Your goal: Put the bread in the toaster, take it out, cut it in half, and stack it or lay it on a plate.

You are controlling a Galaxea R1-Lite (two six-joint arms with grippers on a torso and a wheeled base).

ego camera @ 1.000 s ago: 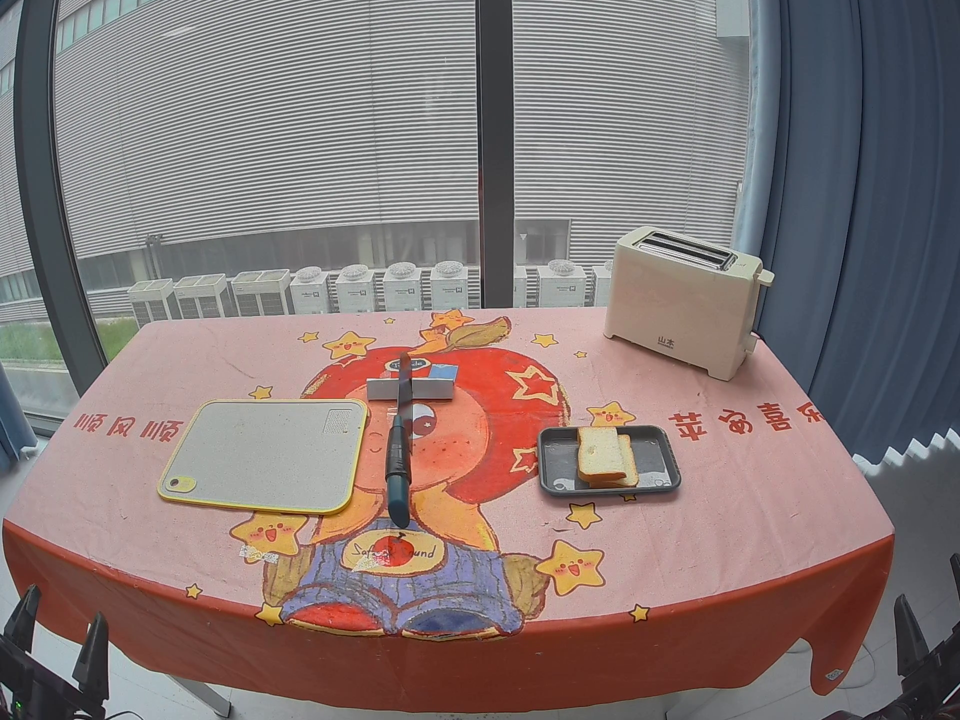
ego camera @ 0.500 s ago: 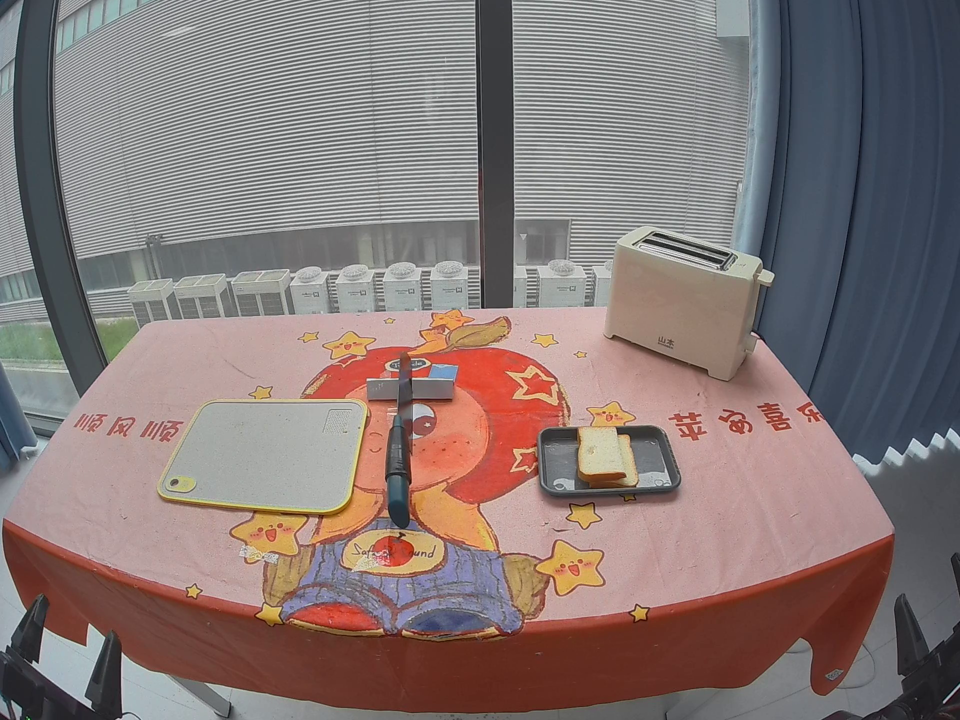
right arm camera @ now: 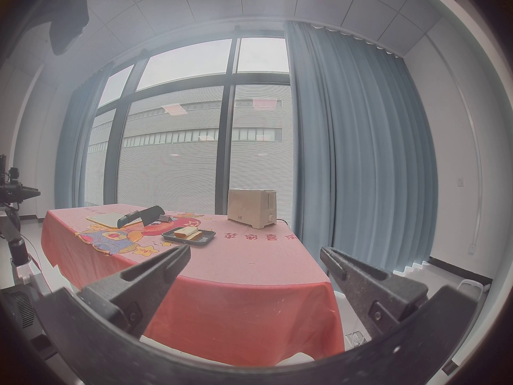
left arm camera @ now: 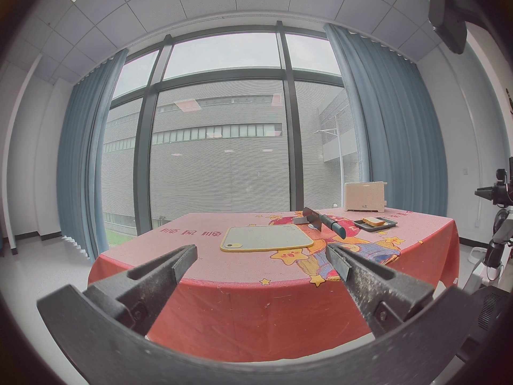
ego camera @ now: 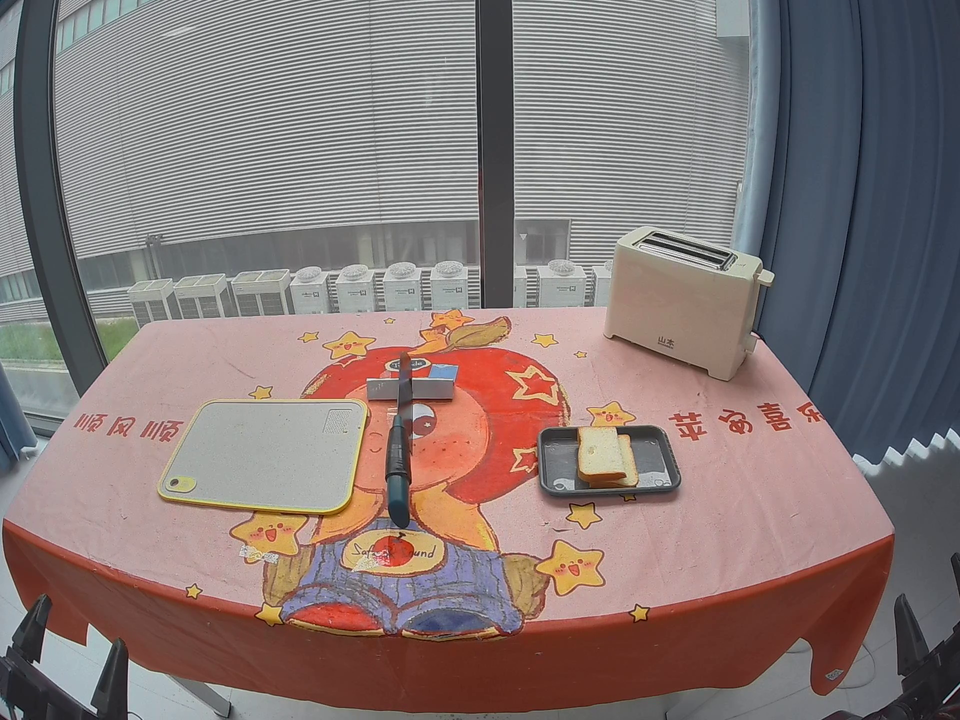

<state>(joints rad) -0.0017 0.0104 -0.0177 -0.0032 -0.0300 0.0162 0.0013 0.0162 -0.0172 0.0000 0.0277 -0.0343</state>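
At near-left, the black left gripper (ego camera: pixel 78 627) has dipped slightly, agape; 2 pale square bread slices (ego camera: pixel 603 455) on a dark tray (ego camera: pixel 657 458) lie together, nearer the agape right gripper (right arm camera: pixel 254 251).

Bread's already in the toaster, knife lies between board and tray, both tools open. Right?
Not quite. The bread lies on the tray, not in the toaster; the head view shows it. The rest holds: knife between board and tray, left tool and right tool open.
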